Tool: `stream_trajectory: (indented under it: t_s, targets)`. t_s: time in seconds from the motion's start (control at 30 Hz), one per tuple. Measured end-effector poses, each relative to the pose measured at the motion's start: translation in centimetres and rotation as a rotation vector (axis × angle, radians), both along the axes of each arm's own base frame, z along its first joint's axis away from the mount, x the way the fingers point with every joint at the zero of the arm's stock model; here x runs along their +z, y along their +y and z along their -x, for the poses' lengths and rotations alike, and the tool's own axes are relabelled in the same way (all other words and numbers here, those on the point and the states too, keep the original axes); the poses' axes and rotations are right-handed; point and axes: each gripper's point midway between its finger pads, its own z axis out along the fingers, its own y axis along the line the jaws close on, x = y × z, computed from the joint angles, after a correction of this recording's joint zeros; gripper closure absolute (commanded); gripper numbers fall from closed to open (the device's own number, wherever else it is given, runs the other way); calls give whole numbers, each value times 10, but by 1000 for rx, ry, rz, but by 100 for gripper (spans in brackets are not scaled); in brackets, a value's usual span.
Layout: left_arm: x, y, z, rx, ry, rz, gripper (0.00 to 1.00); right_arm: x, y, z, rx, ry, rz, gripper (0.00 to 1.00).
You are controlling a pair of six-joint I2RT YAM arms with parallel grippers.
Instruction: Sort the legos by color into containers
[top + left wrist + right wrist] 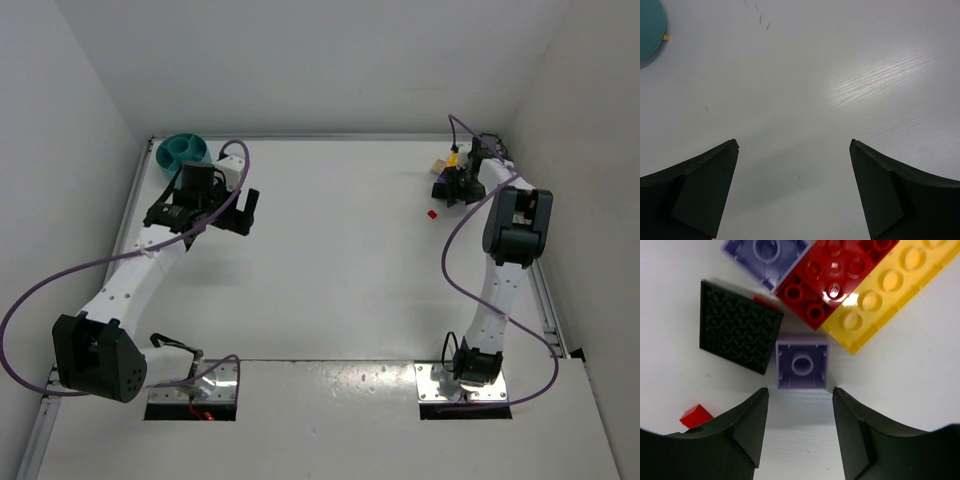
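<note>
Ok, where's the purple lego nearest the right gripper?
Right wrist view: the purple lego lies on the table just ahead of the right gripper, untouched, black plate at its image left, yellow brick to its upper right.

White table (pixel 330 260), legos (pixel 802 362) (mixed colours), teal bowl (pixel 180 150)

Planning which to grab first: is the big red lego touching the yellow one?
Touching. Right wrist view: big red lego lies flush along yellow lego, no gap.

teal bowl (pixel 164 156) left, red lego (pixel 432 213) right
</note>
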Motion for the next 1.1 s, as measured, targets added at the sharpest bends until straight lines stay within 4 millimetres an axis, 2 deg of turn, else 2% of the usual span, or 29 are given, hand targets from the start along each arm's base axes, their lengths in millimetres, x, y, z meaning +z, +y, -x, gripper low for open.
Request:
stream_trajectory:
  t_s: [0.13,0.27,0.4,0.43,0.53,0.6,0.67,0.73,0.9,1.0,1.1]
  targets:
    - [5,-1,-4,0,-15,4,0,1,-3,-16,-3,-22,3,45]
    - [1,-1,-5,-1,-5,2,0,1,-3,-22,-4,-30,-1,46]
    - [-3,-1,-6,-1,8,0,0,0,0,-23,-2,-31,-19,57]
    - [-4,-1,-6,-1,10,0,0,0,1,-24,-2,-31,-24,65]
    - [-4,-1,-6,0,12,-1,0,0,2,-23,-2,-35,-32,77]
    - [-4,1,-7,4,12,0,0,0,5,-21,3,-49,-39,82]
    - [-4,2,-7,8,10,0,0,0,7,-13,6,-52,-44,91]
    - [-3,2,-8,10,9,1,0,0,12,5,13,-29,-55,97]
    - [0,-4,-6,-24,6,47,0,9,34,43,71,9,-133,98]
    - [9,-16,0,-65,4,127,0,33,64,69,160,-3,-223,98]
    - [17,-32,8,-115,20,223,0,74,107,82,285,-69,-327,98]
